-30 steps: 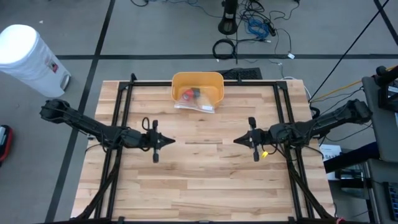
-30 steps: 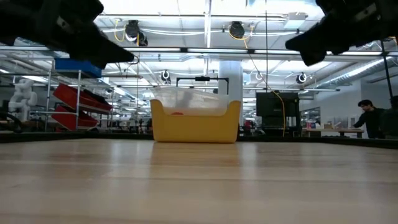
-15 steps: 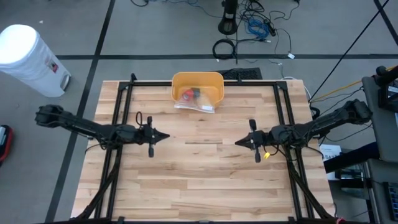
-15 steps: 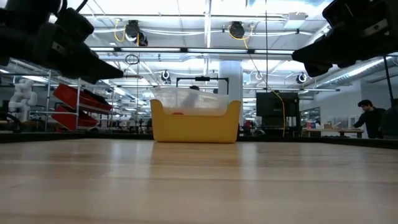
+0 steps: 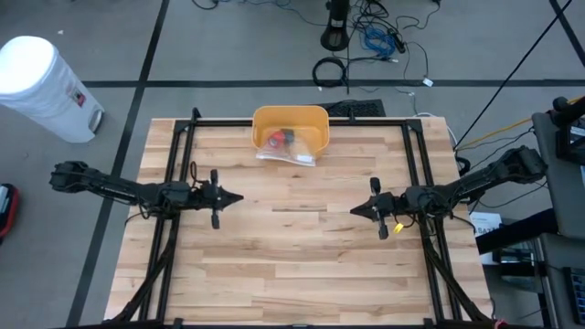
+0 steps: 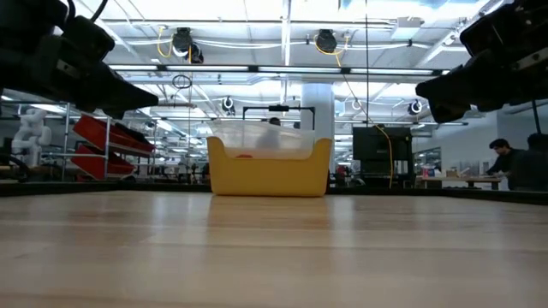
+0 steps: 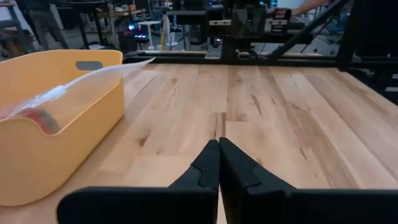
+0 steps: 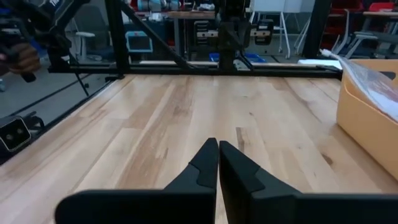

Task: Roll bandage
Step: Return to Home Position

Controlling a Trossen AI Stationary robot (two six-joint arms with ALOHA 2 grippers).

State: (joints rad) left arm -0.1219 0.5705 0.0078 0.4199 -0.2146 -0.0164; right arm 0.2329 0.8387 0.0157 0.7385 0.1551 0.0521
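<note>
One bin [image 5: 258,123] on the table [image 5: 292,265], yellow, and that's my marker for everything here. One clear bag [image 5: 294,153] lies in it, its front end sticking out over the bin's near rim in the air, and through the plastic I count two lumps, one red and one dark. Two claws, both mine, both empty. Left claw [image 5: 239,196] hangs above the boards well short of the bin and off to its left, fingers pressed tight together with no gap and nothing between them. Right claw [image 5: 353,210] mirrors it off to the bin's right, a shade farther from the bin, its fingers sealed the same way and holding nothing. The two tips point at each other, well apart, with bare wood in front of the bin between them.
</note>
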